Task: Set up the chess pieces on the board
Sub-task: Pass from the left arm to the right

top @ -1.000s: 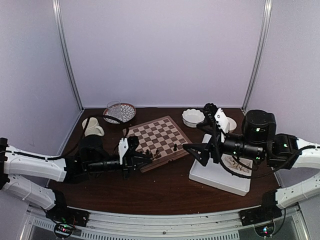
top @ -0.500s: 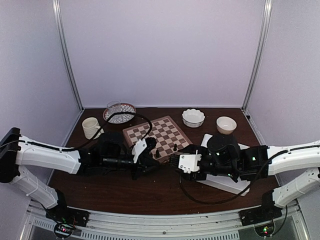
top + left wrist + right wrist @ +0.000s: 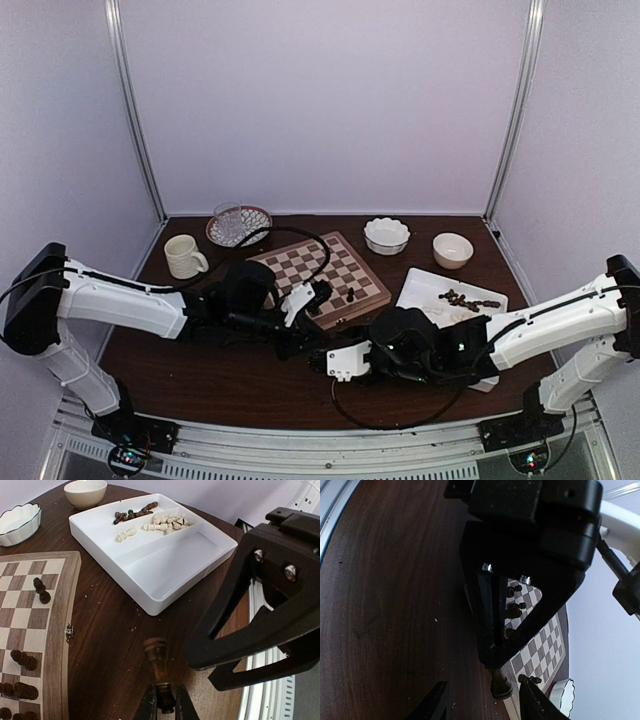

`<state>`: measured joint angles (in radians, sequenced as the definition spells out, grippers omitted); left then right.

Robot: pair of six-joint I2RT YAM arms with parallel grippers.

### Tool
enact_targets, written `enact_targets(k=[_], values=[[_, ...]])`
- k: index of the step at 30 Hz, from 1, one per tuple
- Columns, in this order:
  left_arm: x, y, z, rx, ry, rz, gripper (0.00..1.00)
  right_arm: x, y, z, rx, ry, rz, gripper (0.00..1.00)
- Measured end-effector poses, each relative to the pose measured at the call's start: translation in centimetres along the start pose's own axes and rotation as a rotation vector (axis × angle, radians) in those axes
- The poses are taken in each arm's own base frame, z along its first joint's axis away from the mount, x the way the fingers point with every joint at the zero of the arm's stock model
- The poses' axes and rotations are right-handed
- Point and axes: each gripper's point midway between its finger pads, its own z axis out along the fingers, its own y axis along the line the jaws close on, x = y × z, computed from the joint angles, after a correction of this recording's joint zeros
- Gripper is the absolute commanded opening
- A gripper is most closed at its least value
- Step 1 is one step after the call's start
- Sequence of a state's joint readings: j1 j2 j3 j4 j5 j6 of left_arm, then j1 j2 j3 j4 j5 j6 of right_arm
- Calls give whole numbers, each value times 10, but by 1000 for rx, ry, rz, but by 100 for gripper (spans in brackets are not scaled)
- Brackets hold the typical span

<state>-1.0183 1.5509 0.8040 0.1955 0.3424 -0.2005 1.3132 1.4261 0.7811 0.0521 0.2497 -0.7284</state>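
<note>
Over dark table [image 3: 107, 630], brown chess piece [image 3: 157, 662] between left fingers [image 3: 147, 706]

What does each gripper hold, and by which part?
Left gripper pinches a dark chess piece by its narrow end, and the wide end sticks out. Right gripper holds nothing.
</note>
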Motion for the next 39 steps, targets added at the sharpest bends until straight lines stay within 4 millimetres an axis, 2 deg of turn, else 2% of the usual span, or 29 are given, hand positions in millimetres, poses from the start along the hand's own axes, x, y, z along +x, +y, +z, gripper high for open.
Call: enact_targets(k=[6, 11, 17, 22, 26, 34, 37, 39], values=[[8, -2, 3, 21, 37, -25, 0, 12, 2, 17, 31, 76, -10, 38], [6, -5, 6, 39, 46, -36, 0, 18, 1, 25, 59, 124, -9, 33], [3, -7, 8, 55, 45, -47, 0, 19, -4, 27, 83, 140, -2, 24], [5, -7, 9, 57, 60, -57, 0, 22, -1, 33, 86, 166, -13, 22], [8, -6, 9, 54, 73, -64, 0, 23, 1, 35, 85, 176, -22, 14], [7, -4, 8, 49, 72, -68, 0, 25, 1, 37, 96, 199, -35, 11], [9, -2, 8, 46, 77, -71, 2, 26, 1, 38, 100, 207, -44, 0], [9, -2, 8, 44, 78, -70, 4, 26, 1, 39, 102, 210, -46, 0]])
